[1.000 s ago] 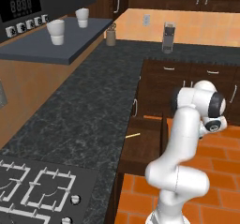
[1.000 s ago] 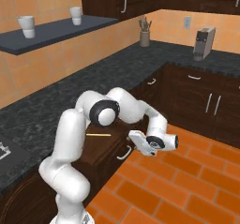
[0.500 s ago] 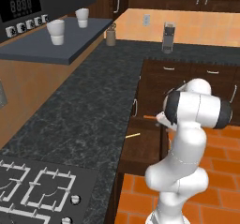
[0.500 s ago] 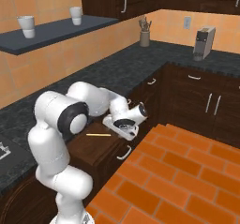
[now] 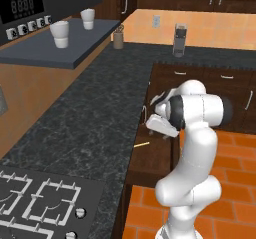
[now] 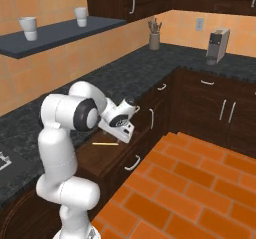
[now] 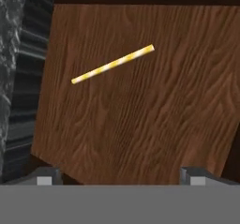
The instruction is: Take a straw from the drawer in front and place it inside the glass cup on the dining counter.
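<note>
The drawer (image 6: 95, 155) stands pulled out under the black worktop, its brown floor (image 7: 154, 115) bare but for the straw. The straw (image 7: 112, 64), thin and pale yellow, lies flat on that floor; it also shows as a small stick (image 5: 141, 144) (image 6: 105, 144). My gripper (image 7: 119, 175) hangs open a little above the drawer and points down into it, the straw lying ahead of its two tips. From the base views the gripper (image 6: 120, 134) (image 5: 159, 128) is just beside the straw, apart from it. The glass cup and the dining counter are out of view.
The black speckled worktop (image 5: 100, 118) runs along the left, with a hob (image 5: 35, 203) at its near end. A shelf (image 5: 60, 50) carries two white cups. A utensil pot (image 6: 154, 40) and a coffee machine (image 6: 216, 45) stand at the back. Orange tile floor (image 6: 200, 193) lies to the right.
The arm has swung in from over the tile floor to above the open drawer, and the hand now points down at the straw. The jaws stayed open.
</note>
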